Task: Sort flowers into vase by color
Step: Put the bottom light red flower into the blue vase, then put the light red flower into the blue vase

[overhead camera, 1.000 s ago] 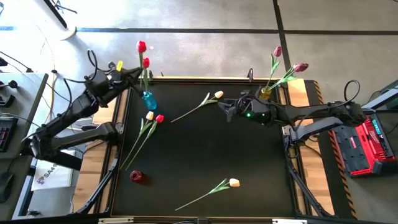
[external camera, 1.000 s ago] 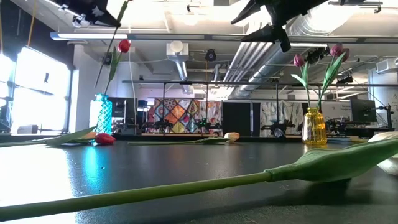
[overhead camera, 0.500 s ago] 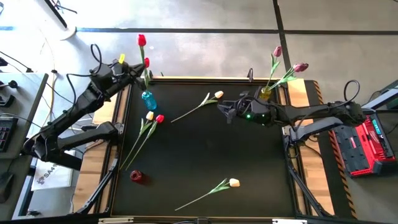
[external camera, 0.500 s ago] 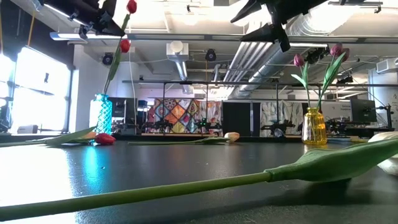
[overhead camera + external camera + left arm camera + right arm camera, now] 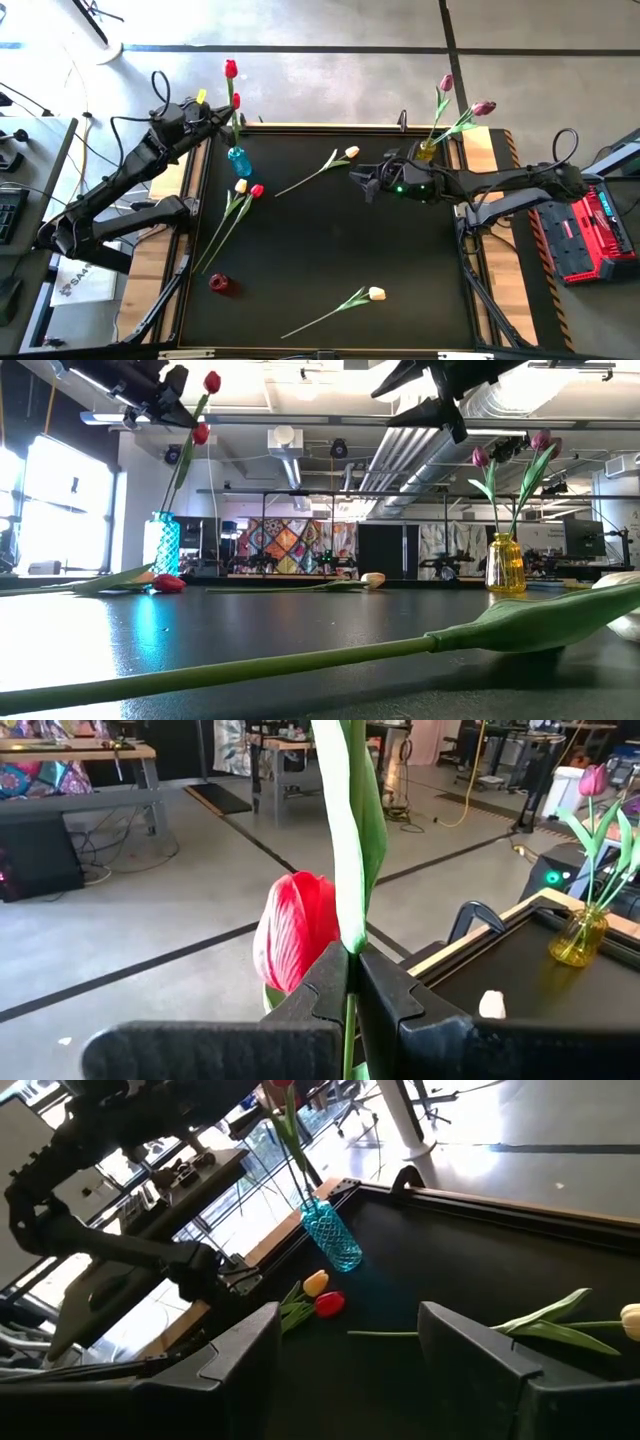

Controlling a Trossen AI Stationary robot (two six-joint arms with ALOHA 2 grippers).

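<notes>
My left gripper (image 5: 213, 117) is off the table's far-left corner, shut on a red tulip (image 5: 231, 68) that stands over the blue vase (image 5: 238, 160). A second red tulip (image 5: 236, 100) stands in that vase. I cannot tell whether the held stem's lower end is inside the vase mouth. My right gripper (image 5: 360, 178) hovers open above the far middle of the table, beside the yellow vase (image 5: 428, 150) holding two pink tulips (image 5: 484, 107). Cream tulips (image 5: 351, 152) (image 5: 377, 293) and a red and cream pair (image 5: 257, 190) lie flat on the table. My left gripper pinches the red tulip's stem (image 5: 347, 935) between its two fingers, where a long leaf (image 5: 352, 810) rises from it. The fingers come level from the table's left and lie across the stem. The tulip is nearly upright, head (image 5: 212, 382) above the gripper, stem (image 5: 178, 470) slanting down toward the blue vase (image 5: 165, 543).
A small red object (image 5: 220, 284) lies near the table's near-left corner. The table has a raised rim (image 5: 330, 127). A long green stem (image 5: 250, 672) lies close in front of the low camera. A red case (image 5: 590, 230) sits off the table's right side.
My left gripper has shifted toward the far edge with the red tulip and sunk a little. The tulip's head has come down into the low view, above the other red head in the blue vase. The right arm has kept still.
</notes>
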